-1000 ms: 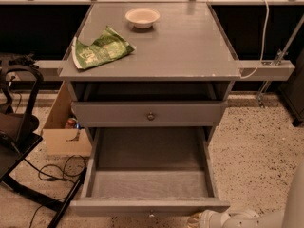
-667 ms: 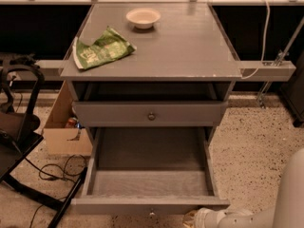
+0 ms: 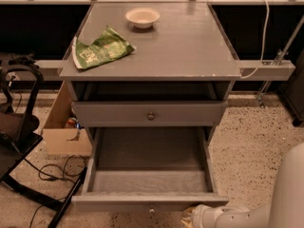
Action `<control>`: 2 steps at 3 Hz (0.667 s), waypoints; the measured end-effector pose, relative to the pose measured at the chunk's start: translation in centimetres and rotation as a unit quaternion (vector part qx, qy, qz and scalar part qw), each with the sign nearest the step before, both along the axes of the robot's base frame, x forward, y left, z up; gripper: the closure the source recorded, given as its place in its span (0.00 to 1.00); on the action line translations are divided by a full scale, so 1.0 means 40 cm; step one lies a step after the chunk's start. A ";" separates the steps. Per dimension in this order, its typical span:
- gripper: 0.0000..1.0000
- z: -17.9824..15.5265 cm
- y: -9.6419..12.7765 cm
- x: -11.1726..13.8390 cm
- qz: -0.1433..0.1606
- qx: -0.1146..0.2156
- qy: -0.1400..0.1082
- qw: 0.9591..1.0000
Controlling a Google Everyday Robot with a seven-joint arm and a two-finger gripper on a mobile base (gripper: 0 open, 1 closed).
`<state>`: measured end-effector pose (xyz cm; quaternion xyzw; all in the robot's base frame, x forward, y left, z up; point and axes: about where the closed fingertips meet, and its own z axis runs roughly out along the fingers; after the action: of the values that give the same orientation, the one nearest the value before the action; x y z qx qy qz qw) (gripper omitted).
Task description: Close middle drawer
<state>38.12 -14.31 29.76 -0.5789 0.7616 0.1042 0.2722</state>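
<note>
Sitting pulled well out toward the near side, the middle drawer (image 3: 149, 175) of the grey desk (image 3: 190, 51) shows a bare grey inside. The pincer (image 3: 190, 216) is low at the drawer front's right end, and I can't tell if it's apart or together. 1 white bowl (image 3: 142, 17) and a green bag (image 3: 99, 49) sit on top.

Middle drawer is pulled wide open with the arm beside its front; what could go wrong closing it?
The gripper sits low by the front right end of the middle drawer, away from the knob; an off-centre push might skew and jam it. A hard shove might rattle the bowl on the cabinet top.
</note>
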 end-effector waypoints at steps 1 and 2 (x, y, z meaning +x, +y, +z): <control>1.00 0.026 0.019 0.059 0.004 0.000 -0.019 1.000; 1.00 0.039 0.027 0.079 0.005 -0.001 -0.027 1.000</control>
<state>41.29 -13.24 31.32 -0.5857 0.7510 0.0898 0.2913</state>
